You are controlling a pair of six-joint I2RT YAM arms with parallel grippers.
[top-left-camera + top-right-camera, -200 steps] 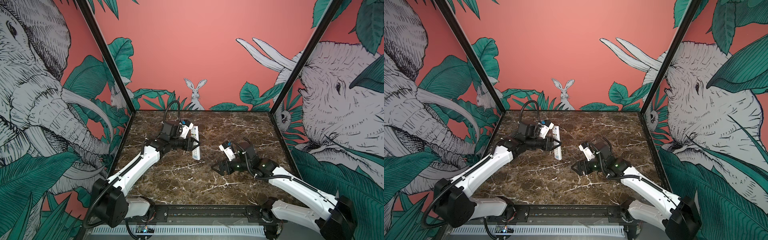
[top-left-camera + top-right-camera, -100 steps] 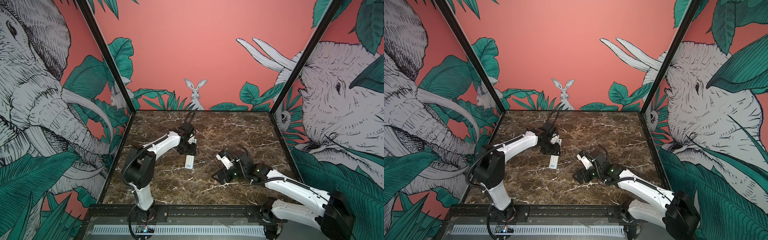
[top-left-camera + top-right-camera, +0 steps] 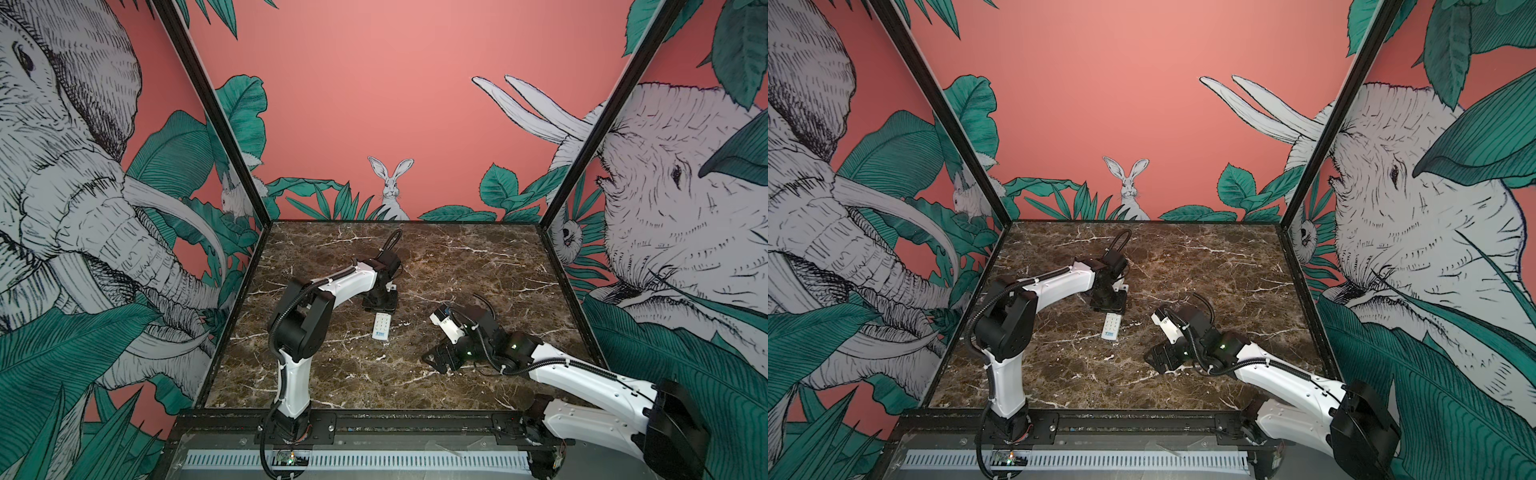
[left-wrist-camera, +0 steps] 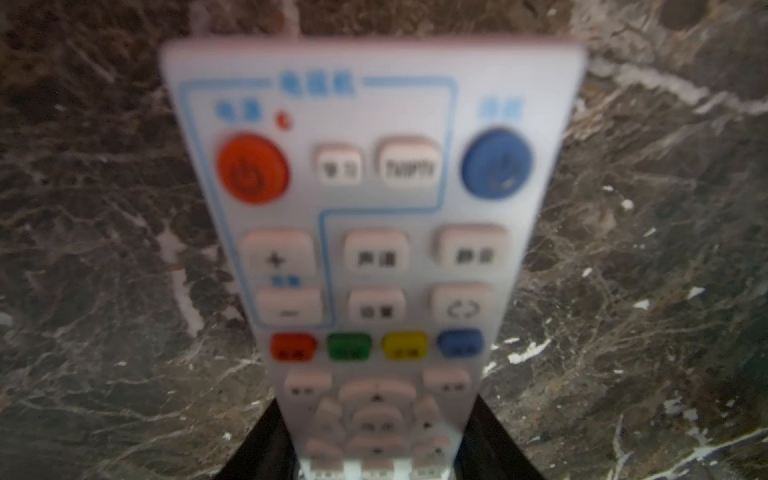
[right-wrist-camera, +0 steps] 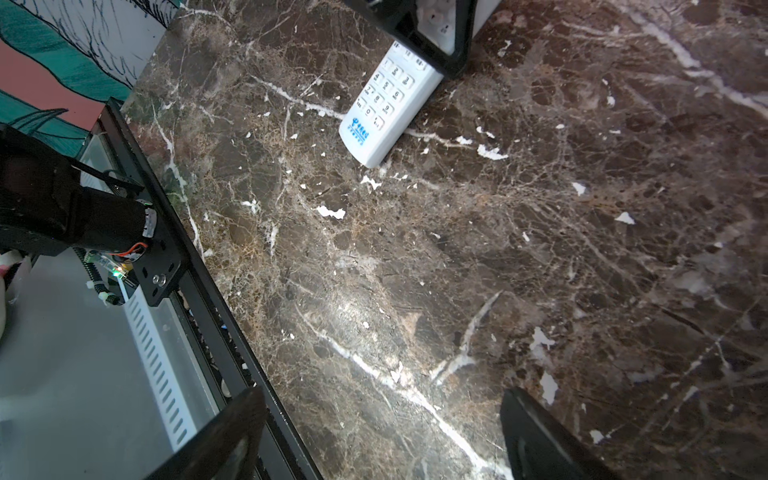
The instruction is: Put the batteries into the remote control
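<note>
A: R arm (image 3: pixel 582 374)?
B: Comes in low from near-right corner. right gripper (image 3: pixel 440 358) spread wide, nothing in it, some way above the marble tabletop (image 3: pixel 478 257).
A: L arm (image 3: pixel 345 286)?
B: Elbow high by the front rail (image 3: pixel 374 417), forearm reaches back to mid-table, wrist bent down. left gripper (image 3: pixel 379 301) pinching the remote control (image 3: pixel 382 326), buttons up, logo end pointing frontward. Can't tell if that end touches the marble.
A: Room?
B: Brown veined marble, black frame posts (image 3: pixel 216 124), mural walls (image 3: pixel 374 83): elephant (image 3: pixel 75 187) at left, rhino at right, rabbit (image 3: pixel 390 183) at back.
A: Clearance?
B: Grippers well apart; open marble btwn them, along R edge & at back.
</note>
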